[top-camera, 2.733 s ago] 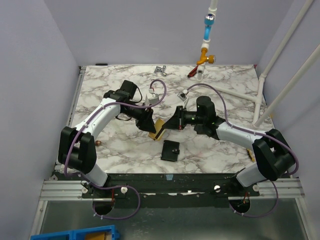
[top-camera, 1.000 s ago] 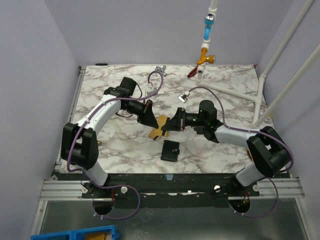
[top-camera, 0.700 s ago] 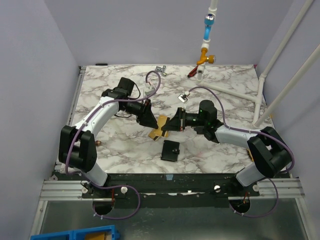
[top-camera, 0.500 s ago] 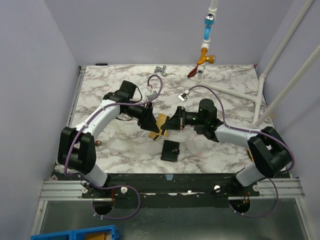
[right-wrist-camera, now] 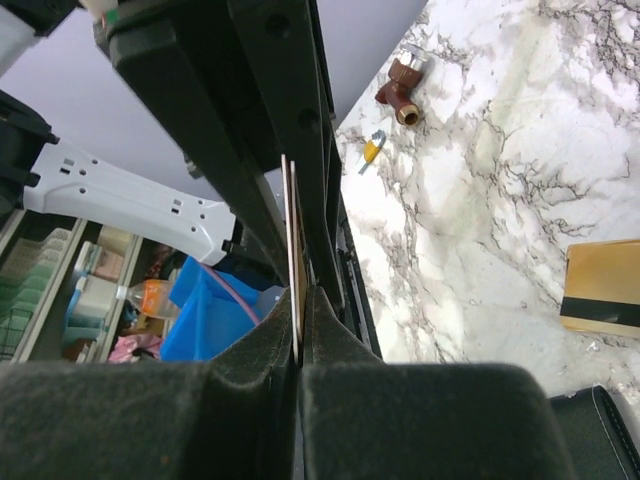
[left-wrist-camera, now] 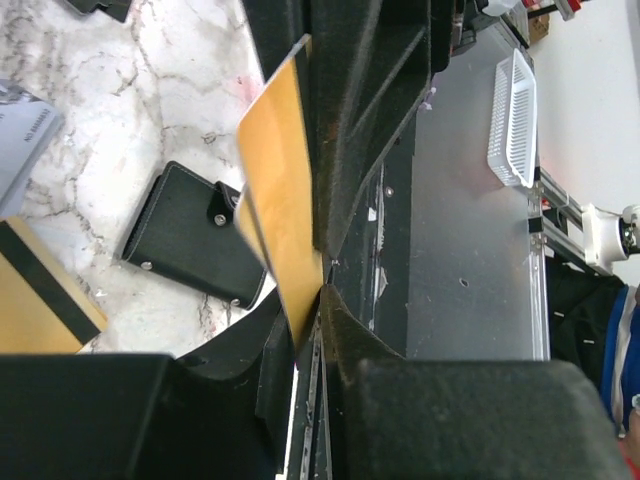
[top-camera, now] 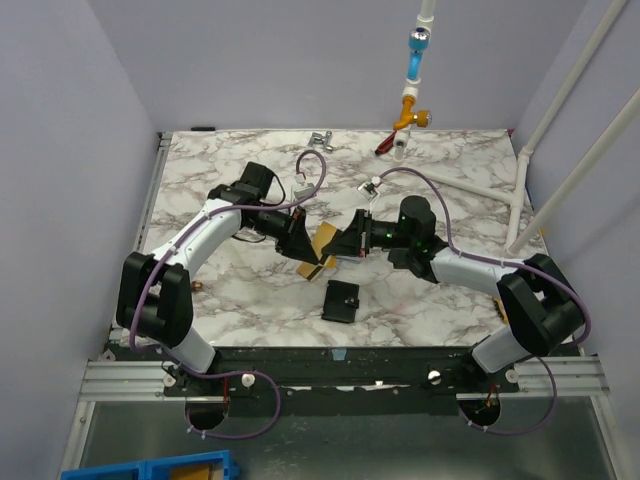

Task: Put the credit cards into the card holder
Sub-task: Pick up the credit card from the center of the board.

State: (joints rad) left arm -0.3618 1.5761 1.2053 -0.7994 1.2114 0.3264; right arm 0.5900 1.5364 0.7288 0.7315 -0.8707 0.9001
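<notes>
A gold card [top-camera: 323, 242] stands on edge above the table, between my two grippers. My left gripper [top-camera: 305, 243] is nearly shut on its lower end in the left wrist view [left-wrist-camera: 318, 290], where the gold card [left-wrist-camera: 285, 220] rises between the jaws. My right gripper [top-camera: 344, 246] is shut on the same card, seen edge-on [right-wrist-camera: 293, 250] in the right wrist view. A second gold card with a dark stripe [top-camera: 312, 266] lies flat below them [left-wrist-camera: 35, 305] [right-wrist-camera: 600, 285]. A pale grey card [left-wrist-camera: 20, 130] lies beside it. The black card holder [top-camera: 342, 300] lies closed nearer the front [left-wrist-camera: 195, 245].
A red-handled tool and a small metal clip [top-camera: 320, 138] lie at the back edge. A white pipe frame [top-camera: 480, 186] lies at the back right. A small brown object [top-camera: 197, 287] sits near the left arm.
The two grippers have closed in on each other. A gold card now stands held between them, above the striped card on the table. Little shift in the last half second.
</notes>
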